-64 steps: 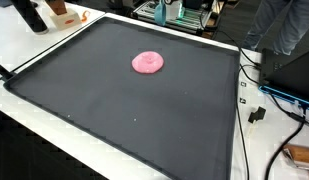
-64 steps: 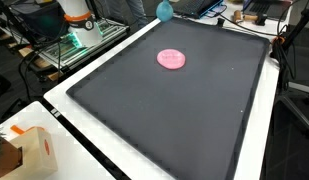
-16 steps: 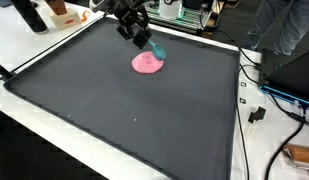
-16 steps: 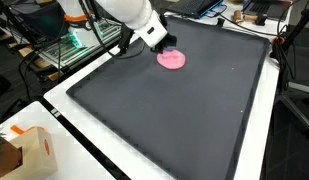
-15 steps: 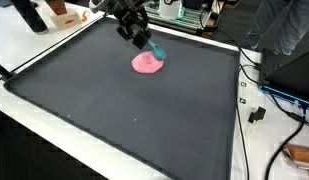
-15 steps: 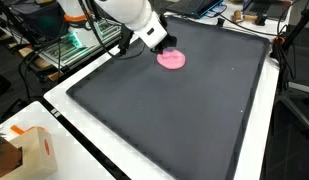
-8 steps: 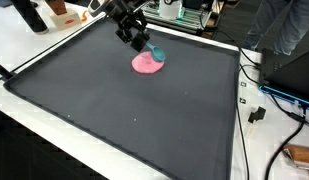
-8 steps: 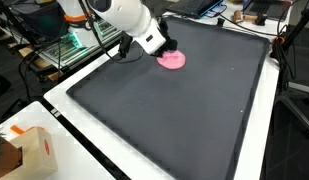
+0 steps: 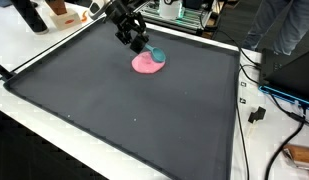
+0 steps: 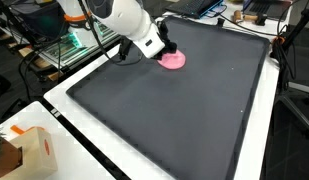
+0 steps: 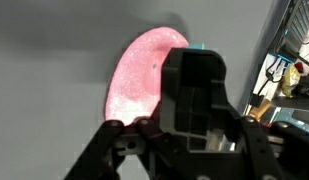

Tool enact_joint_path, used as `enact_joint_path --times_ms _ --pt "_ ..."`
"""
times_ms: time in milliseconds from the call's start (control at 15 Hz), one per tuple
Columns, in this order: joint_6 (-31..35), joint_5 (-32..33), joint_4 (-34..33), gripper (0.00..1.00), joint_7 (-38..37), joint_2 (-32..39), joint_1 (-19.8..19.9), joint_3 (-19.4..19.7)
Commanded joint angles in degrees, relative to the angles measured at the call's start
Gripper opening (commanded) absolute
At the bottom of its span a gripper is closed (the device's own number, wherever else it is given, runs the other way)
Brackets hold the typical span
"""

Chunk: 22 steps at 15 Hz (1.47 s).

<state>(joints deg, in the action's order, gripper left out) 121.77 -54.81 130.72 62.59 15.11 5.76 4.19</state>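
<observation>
A flat round pink piece of dough point(image 9: 144, 65) lies on the black mat point(image 9: 124, 110) toward its far side; it shows in both exterior views point(image 10: 175, 62) and lies near the middle of the wrist view point(image 11: 139, 80). My gripper point(image 9: 150, 49) hangs just over the dough's far edge, shut on a small teal object point(image 9: 158, 55). In the wrist view only a sliver of the teal object point(image 11: 197, 46) shows past the black gripper point(image 11: 194, 75). In an exterior view the gripper point(image 10: 167, 51) hides the teal object. I cannot tell whether the object touches the dough.
A white table rim point(image 9: 54, 110) frames the mat. An orange and white box point(image 10: 29, 150) stands at one corner. Cables and a plug point(image 9: 256, 113) lie beside the mat. Lab gear point(image 10: 79, 40) stands behind the arm's base.
The arm came in over the mat with the teal object. Over the last second it has eased slightly lower and closer to the pink dough.
</observation>
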Motion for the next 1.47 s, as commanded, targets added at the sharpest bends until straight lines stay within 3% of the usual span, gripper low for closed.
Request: enact_joint_path --times_ms 0,1400 --pt "3.35 1.47 -0.02 0.29 -0.56 2.97 0.37 0.14" --pt "2.78 2.74 -1.3 0.29 -3.13 3.52 0.31 -0.39"
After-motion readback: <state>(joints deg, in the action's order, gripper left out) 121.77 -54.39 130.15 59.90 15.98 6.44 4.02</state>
